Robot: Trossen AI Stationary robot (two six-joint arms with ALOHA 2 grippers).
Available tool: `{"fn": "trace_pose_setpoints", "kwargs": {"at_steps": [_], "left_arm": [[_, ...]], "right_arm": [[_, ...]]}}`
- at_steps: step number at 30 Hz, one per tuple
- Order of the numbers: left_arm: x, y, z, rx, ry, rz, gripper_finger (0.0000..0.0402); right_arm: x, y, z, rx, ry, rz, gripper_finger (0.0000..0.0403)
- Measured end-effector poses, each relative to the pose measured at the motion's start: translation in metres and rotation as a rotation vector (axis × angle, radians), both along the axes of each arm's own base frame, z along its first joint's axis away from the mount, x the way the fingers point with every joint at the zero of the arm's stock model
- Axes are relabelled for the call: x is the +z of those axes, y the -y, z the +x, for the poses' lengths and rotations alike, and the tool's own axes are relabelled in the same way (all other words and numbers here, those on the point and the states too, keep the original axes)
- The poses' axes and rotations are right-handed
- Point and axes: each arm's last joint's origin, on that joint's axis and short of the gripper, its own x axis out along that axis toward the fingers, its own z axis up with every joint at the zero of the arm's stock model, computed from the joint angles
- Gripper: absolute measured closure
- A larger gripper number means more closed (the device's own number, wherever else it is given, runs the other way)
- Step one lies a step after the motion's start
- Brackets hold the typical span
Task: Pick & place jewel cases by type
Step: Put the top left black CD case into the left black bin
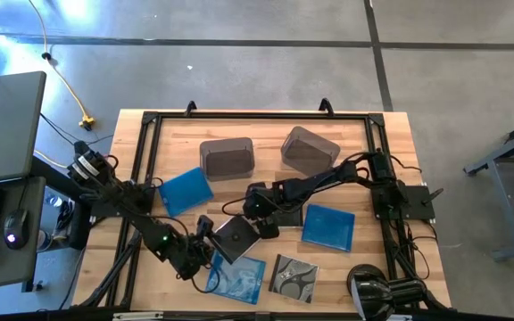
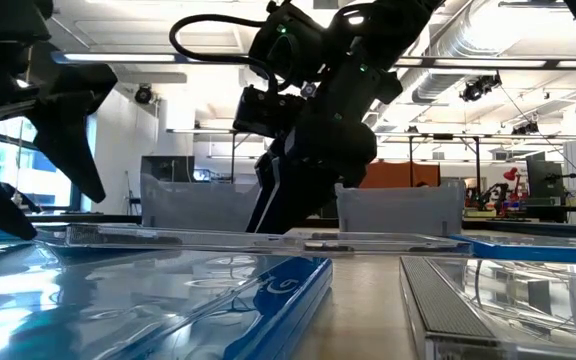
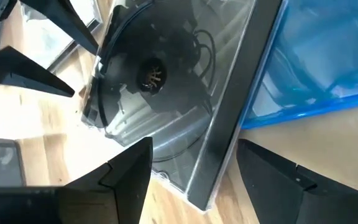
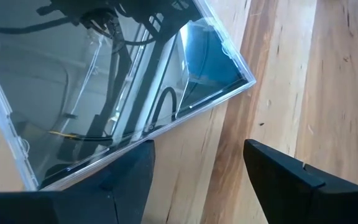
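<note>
Both my grippers, left [image 1: 205, 230] and right [image 1: 262, 223], hover with fingers spread wide at opposite edges of the black case [image 1: 236, 238], mid-table, overlapping the cloud-patterned blue case [image 1: 239, 276], probably so I can grip it for sorting.

Colours of the items on the pale, wood-grained table [image 1: 382, 134]: two plain blue jewel cases [image 1: 186, 190] and [image 1: 328, 226], a blue case with a white cloud pattern [image 1: 239, 277], a dark case with a silvery swirl pattern [image 1: 294, 277], and a plain black case [image 1: 236, 238] with a clear cover. The two bins [image 1: 227, 158] and [image 1: 310, 149] are translucent grey. Both arms and the frame [image 1: 257, 115] bordering the table are black.
</note>
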Motion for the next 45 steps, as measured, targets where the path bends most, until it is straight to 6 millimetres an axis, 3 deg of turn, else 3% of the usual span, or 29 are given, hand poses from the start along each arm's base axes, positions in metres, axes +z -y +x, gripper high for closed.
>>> {"fn": "trace_pose_setpoints", "kwargs": {"at_steps": [8, 15, 19, 24, 45], "left_arm": [[0.0, 0.004, -0.004, -0.052, 0.003, 0.054, 0.0174], [0.009, 0.026, -0.015, -0.083, 0.078, 0.071, 0.0174], [0.002, 0.03, -0.017, -0.076, 0.08, 0.106, 0.0174], [-0.022, 0.032, -0.015, -0.073, 0.043, 0.201, 0.0174], [-0.027, 0.007, 0.01, 0.068, 0.077, 0.277, 0.0175]], "right_arm": [[0.0, 0.0, 0.0, 0.001, -0.001, 0.0, 0.0159], [0.0, 0.0, 0.0, 0.001, 0.002, -0.001, 0.0159], [0.001, 0.0, 0.001, -0.001, 0.009, 0.001, 0.0159], [0.001, 0.0, 0.002, -0.016, 0.017, 0.014, 0.0159], [0.002, -0.011, 0.002, 0.023, 0.028, 0.042, 0.0159]]}}
